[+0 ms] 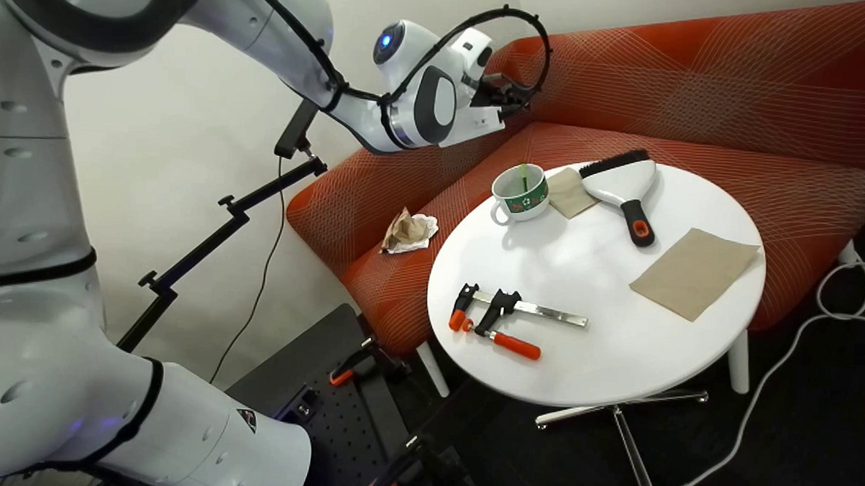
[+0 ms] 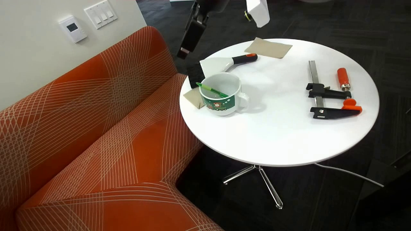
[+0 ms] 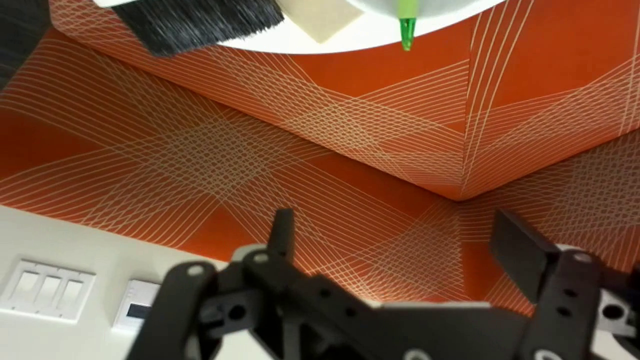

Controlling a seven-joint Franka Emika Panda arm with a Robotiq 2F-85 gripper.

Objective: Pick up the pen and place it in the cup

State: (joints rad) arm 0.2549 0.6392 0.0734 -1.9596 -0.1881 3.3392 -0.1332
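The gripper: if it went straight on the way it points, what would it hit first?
Probably the sofa; in the wrist view it shows between the open fingers, with nothing nearer in the gap. How far off is unclear.

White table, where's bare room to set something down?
The middle of the table is bare, between the cup, clamp, brush and large brown paper; so is its edge between cup and clamp. It's crowded beside the cup, where brush and small brown paper lie.

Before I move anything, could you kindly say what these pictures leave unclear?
Pen, in an exterior view: lower end hidden by the near wall of the cup.
Cup, wrist view: mostly cut off by the top edge.
Thermostat, in an exterior view: reading too small to tell.
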